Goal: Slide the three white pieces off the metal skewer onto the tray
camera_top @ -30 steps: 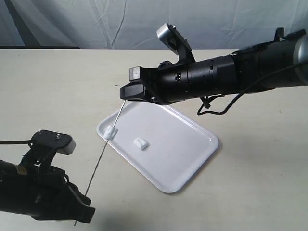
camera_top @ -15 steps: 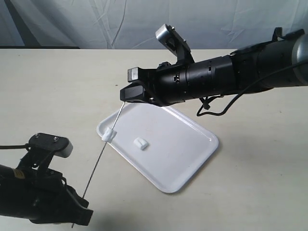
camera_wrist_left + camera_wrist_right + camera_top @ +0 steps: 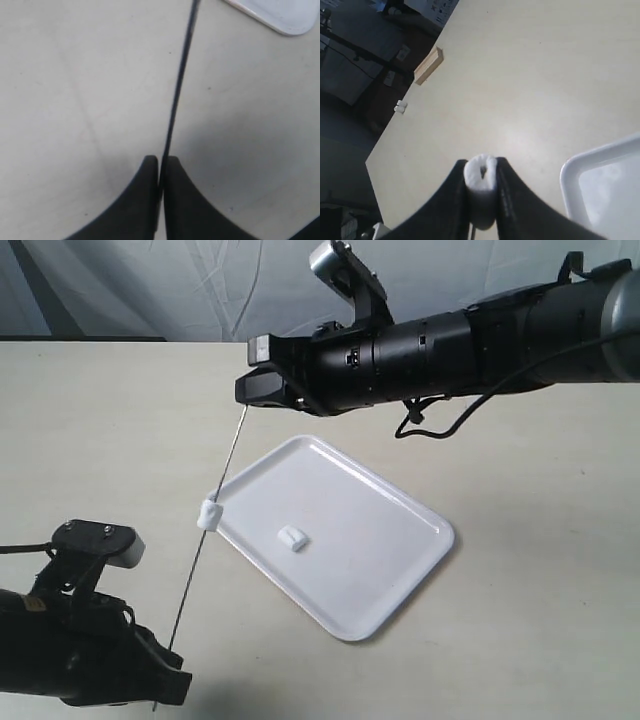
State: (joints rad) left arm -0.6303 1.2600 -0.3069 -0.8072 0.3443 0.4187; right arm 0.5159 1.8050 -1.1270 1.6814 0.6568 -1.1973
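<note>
The metal skewer (image 3: pixel 205 535) slants up from my left gripper (image 3: pixel 165 680) at the near left toward my right gripper (image 3: pixel 245 392), high over the table. The left gripper (image 3: pixel 161 162) is shut on the skewer's (image 3: pixel 177 90) lower end. One white piece (image 3: pixel 210 512) sits partway up the rod, just off the tray's (image 3: pixel 400 570) left corner. A second white piece (image 3: pixel 292 537) lies on the tray. In the right wrist view a third white piece (image 3: pixel 481 175) is squeezed between the right gripper's (image 3: pixel 481 164) fingers; a slit shows in its face.
The tray's rounded corner (image 3: pixel 570 175) lies close beside the right gripper. A black cable (image 3: pixel 440 430) hangs under the right arm. Past the table's far edge are a wooden block (image 3: pixel 429 65) and dark furniture. A pale cloth backdrop stands behind the table.
My right gripper has risen and moved toward the far side. The skewer now stands steeper, and the piece on it has shifted left, off the tray's rim. The left arm sank slightly.
</note>
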